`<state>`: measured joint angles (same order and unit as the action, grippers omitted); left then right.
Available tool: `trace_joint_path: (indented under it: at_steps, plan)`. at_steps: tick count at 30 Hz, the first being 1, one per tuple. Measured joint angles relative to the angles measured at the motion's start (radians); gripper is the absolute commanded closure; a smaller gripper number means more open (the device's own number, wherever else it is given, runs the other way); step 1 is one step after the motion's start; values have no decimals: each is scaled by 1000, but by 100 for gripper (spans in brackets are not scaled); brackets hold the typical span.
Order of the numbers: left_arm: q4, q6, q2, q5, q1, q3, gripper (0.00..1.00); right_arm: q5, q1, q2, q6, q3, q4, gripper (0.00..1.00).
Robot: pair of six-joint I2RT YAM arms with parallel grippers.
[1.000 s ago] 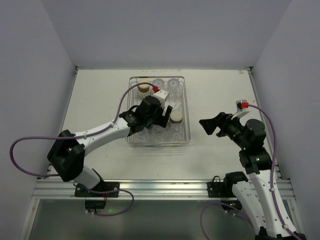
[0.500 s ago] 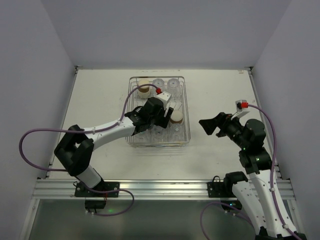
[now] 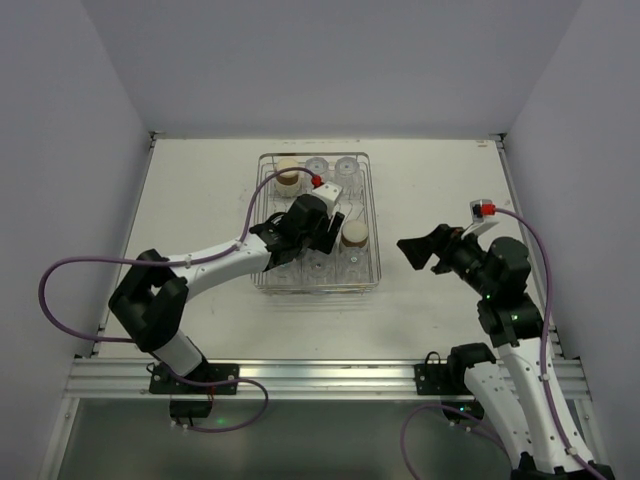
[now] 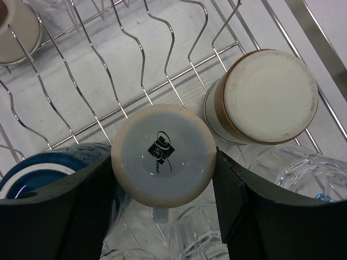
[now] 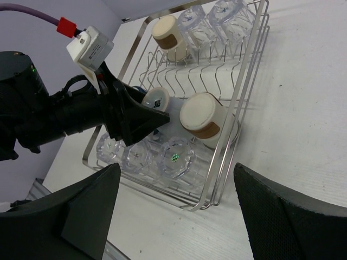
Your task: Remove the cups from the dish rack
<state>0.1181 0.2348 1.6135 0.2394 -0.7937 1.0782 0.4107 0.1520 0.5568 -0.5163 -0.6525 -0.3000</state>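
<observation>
The silver wire dish rack (image 3: 372,220) stands at the table's middle; it also shows in the left wrist view (image 4: 141,92) and the right wrist view (image 5: 246,92). My left gripper (image 3: 318,235) (image 4: 162,168) is down inside it, and its fingers (image 4: 227,189) press both sides of an upturned pale blue-grey cup (image 4: 162,154) (image 5: 156,100). A beige cup with a brown band (image 4: 268,95) (image 3: 352,235) stands just to its right. A dark blue mug (image 4: 40,173) is on its left. Clear ribbed tumblers (image 5: 179,157) fill the near row. My right gripper (image 3: 408,250) (image 5: 176,173) hangs open and empty to the right of the rack.
Another beige cup (image 3: 288,175) and two clear tumblers (image 3: 345,168) stand in the rack's far row. Bare white table (image 3: 450,190) lies on both sides of the rack. The left arm's purple cable (image 3: 262,190) arcs over the rack's left side.
The left arm has swung its elbow and moved the gripper a little right and deeper into the rack, onto the pale blue-grey cup. The right arm has not moved.
</observation>
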Motion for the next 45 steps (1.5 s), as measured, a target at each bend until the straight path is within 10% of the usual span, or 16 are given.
trace_joint_path:
  at_steps: [45]
  plan:
    - [13,108,-307,-113,0,194,100,20,229,545,-685,211,1113,21]
